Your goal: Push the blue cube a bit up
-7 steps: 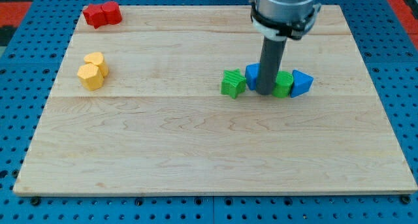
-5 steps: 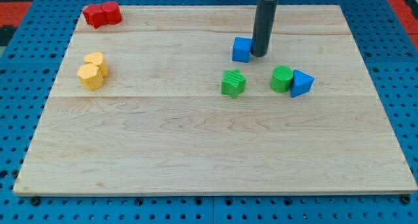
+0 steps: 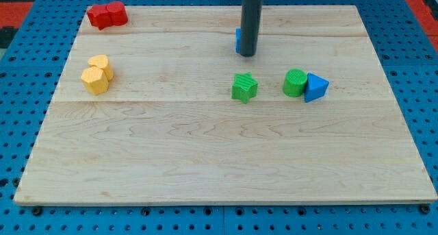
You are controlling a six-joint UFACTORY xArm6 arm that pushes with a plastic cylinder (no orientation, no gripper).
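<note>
From the one camera view, my tip (image 3: 248, 55) sits in the upper middle of the table (image 3: 205, 159), with the rod rising straight out of the view's top edge. There is no claw on this arm to be open or closed, only the rod. The blue cube (image 3: 239, 41) is almost wholly hidden behind the rod; I see just a thin blue sliver on the rod's left side, so it seems to be touching or just beside my tip, though I cannot tell which from here.

Below my tip, toward the view's bottom, stands a green star-like block (image 3: 244, 87), apart from the rod. To its right, a green cylinder (image 3: 295, 83) and a blue triangular block (image 3: 316, 87) sit touching each other, the blue one on the right. None of these three lies between my tip and the view's top.

Far at the view's left, two yellow blocks (image 3: 97, 74) are pressed together, their shapes hard to make out beyond rounded edges. In the upper left corner, two red blocks (image 3: 107, 15) lie touching near the table's edge. Both pairs are well apart from my tip and the blue cube.

Around the table runs a blue pegboard surface (image 3: 20, 91) dotted with holes
</note>
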